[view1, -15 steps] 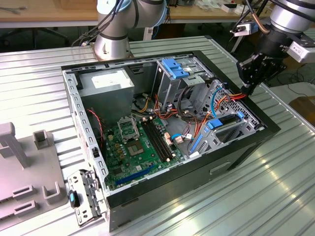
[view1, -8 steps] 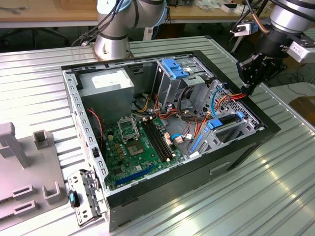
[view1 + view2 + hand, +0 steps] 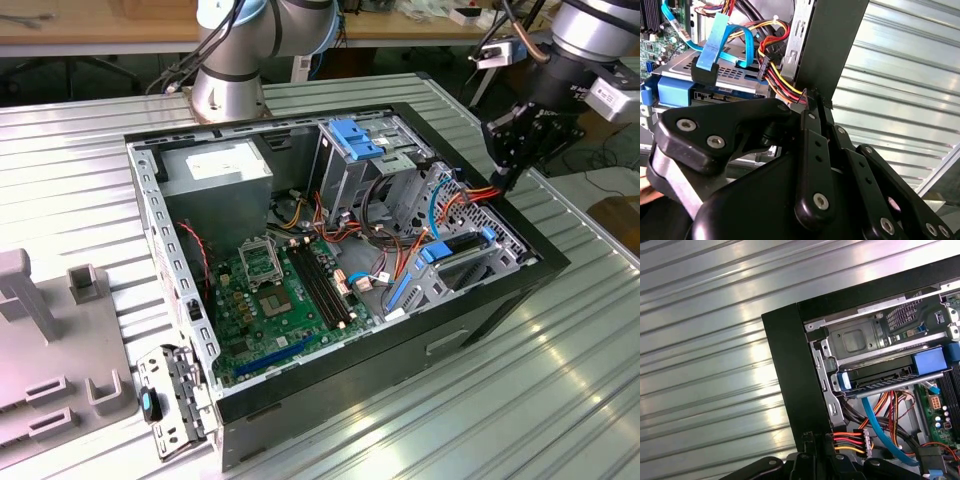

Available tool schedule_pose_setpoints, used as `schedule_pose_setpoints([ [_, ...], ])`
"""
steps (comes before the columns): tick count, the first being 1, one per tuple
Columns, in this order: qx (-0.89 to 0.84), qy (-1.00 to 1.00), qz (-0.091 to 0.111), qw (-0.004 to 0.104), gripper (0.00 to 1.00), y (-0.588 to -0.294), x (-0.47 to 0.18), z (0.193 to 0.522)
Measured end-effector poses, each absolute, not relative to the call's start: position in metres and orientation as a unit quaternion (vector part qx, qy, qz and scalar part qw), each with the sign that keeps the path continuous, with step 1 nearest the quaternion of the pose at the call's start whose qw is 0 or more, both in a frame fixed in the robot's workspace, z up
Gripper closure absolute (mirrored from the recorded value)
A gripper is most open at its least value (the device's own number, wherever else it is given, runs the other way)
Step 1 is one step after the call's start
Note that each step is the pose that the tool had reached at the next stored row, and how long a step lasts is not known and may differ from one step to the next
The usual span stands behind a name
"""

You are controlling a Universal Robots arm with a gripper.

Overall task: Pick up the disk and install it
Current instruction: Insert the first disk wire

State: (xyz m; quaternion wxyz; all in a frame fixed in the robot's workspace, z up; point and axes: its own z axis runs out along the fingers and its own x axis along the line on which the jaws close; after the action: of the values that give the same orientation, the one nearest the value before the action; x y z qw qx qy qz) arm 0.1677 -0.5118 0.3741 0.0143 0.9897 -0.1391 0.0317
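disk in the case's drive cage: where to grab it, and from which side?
Probably by the two blue rails at the ends of the disk, coming straight in through the case's open side. The disk lies flat in the cage near the black frame. The cables crowd one long edge and cage metal the other, so the rails look like the only free edges.

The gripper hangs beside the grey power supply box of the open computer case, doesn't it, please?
Not quite: the gripper hangs beside the drive cage, by the red and yellow cables, on the exterior view's right.
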Motion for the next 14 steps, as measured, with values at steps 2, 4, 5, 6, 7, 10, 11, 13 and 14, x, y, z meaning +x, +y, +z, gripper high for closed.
schedule_pose_setpoints([
  [2, 0.987, -0.158, 0.031, 0.015, 0.83, -0.5117, 0.1669, 0.3741],
  [4, 0.985, -0.168, 0.031, 0.015, 0.83, -0.5117, 0.1663, 0.3741],
  [5, 0.984, -0.173, 0.031, 0.015, 0.83, -0.5117, 0.1661, 0.3741],
  [6, 0.983, -0.178, 0.031, 0.016, 0.83, -0.5117, 0.1659, 0.3741],
  [7, 0.982, -0.186, 0.031, 0.016, 0.83, -0.5117, 0.1658, 0.3741],
  [10, 0.979, -0.203, 0.031, 0.016, 0.83, -0.5117, 0.1655, 0.3741],
  [11, 0.978, -0.207, 0.031, 0.016, 0.83, -0.5117, 0.1652, 0.3742],
  [13, 0.976, -0.215, 0.03, 0.016, 0.83, -0.5117, 0.1644, 0.3741],
  [14, 0.975, -0.219, 0.03, 0.016, 0.83, -0.5117, 0.1643, 0.3741],
])
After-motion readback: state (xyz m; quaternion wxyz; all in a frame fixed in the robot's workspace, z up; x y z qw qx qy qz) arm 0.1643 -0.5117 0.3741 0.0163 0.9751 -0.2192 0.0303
